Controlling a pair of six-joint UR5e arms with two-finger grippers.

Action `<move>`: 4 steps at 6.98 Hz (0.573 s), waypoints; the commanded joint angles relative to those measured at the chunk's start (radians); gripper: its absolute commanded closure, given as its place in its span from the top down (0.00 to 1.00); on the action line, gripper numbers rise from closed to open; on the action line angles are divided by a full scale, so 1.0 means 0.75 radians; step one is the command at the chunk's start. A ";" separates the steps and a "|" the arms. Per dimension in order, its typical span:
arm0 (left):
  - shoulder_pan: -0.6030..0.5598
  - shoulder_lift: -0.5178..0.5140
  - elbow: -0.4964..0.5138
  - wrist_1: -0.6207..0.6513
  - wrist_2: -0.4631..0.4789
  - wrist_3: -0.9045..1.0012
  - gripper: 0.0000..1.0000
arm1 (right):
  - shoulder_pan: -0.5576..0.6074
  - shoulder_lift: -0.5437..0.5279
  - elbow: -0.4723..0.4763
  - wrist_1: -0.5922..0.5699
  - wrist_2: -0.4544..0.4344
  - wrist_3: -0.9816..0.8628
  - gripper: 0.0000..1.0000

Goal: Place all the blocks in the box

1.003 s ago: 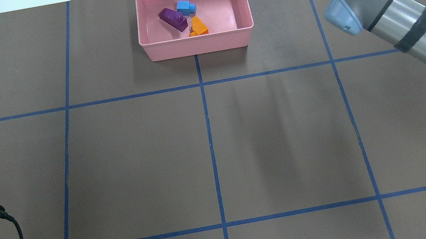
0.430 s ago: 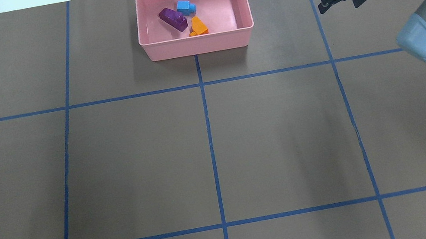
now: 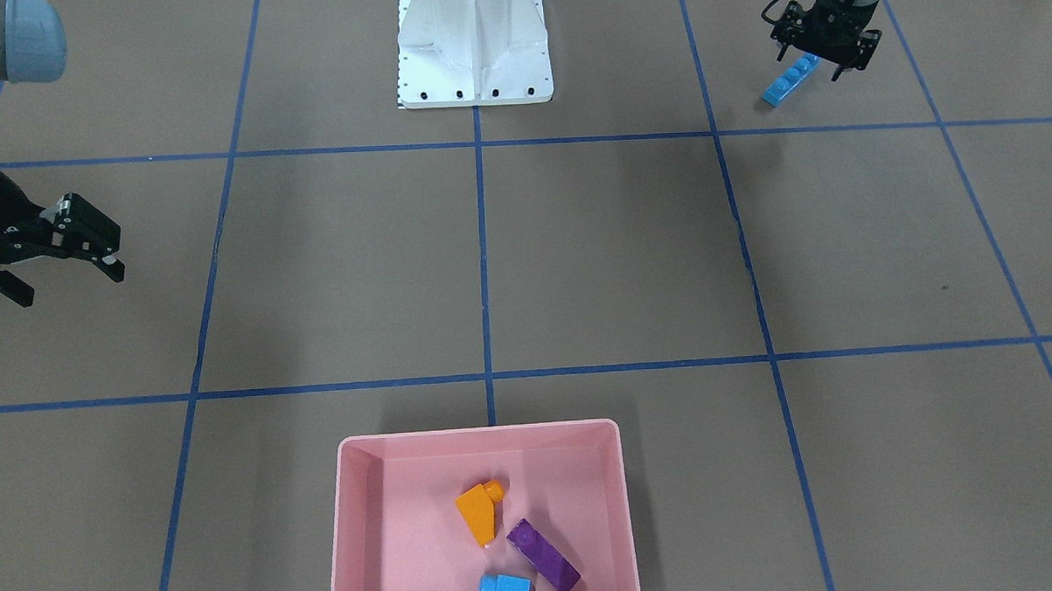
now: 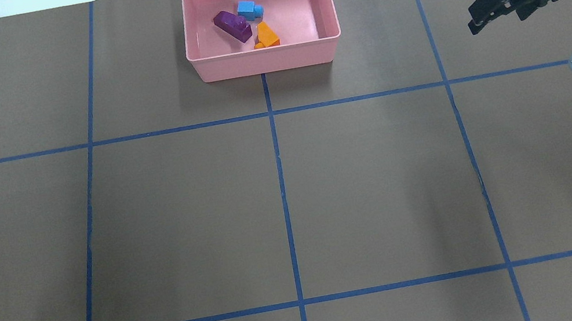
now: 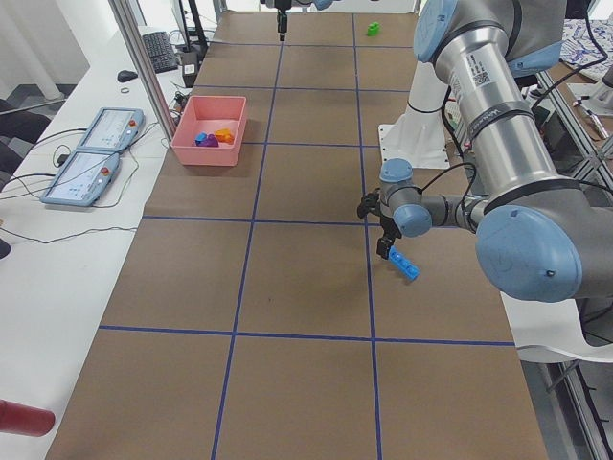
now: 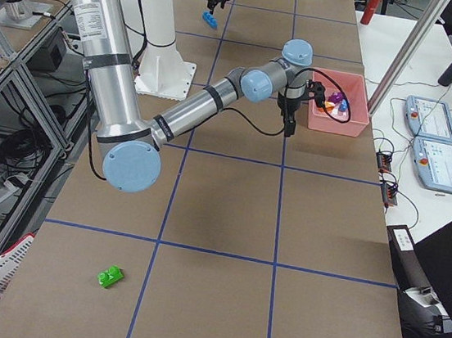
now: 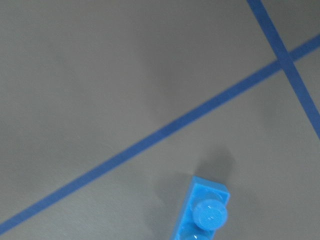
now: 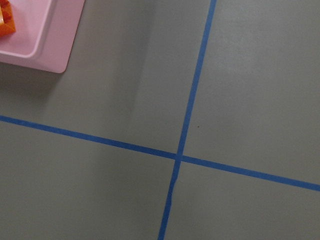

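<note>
Exterior front-facing view: my left gripper (image 3: 820, 58) has its jaws spread and grips nothing. One end of the long light-blue bar (image 3: 788, 83) lies under them, on the table. My right gripper (image 3: 62, 277) is also wide open and empty, well apart from the pink box (image 3: 352, 529).

I count five blocks. The orange (image 3: 479, 511), the purple (image 3: 544, 555) and the small blue cube (image 3: 506, 590) are in the box. The bar and a green one (image 6: 110, 276) are outside.

The table (image 3: 621, 257) is brown with blue tape lines (image 3: 480, 245). Two tablets (image 6: 444, 163) lie on a side bench.
</note>
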 commanded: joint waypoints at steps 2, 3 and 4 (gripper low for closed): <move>0.155 -0.003 0.020 0.000 0.052 -0.103 1.00 | 0.049 -0.104 0.011 -0.015 -0.002 -0.170 1.00; 0.157 -0.010 0.036 0.000 0.054 -0.103 1.00 | 0.061 -0.137 0.015 -0.015 0.002 -0.203 1.00; 0.159 -0.016 0.052 -0.002 0.054 -0.103 1.00 | 0.069 -0.161 0.013 -0.015 0.004 -0.237 1.00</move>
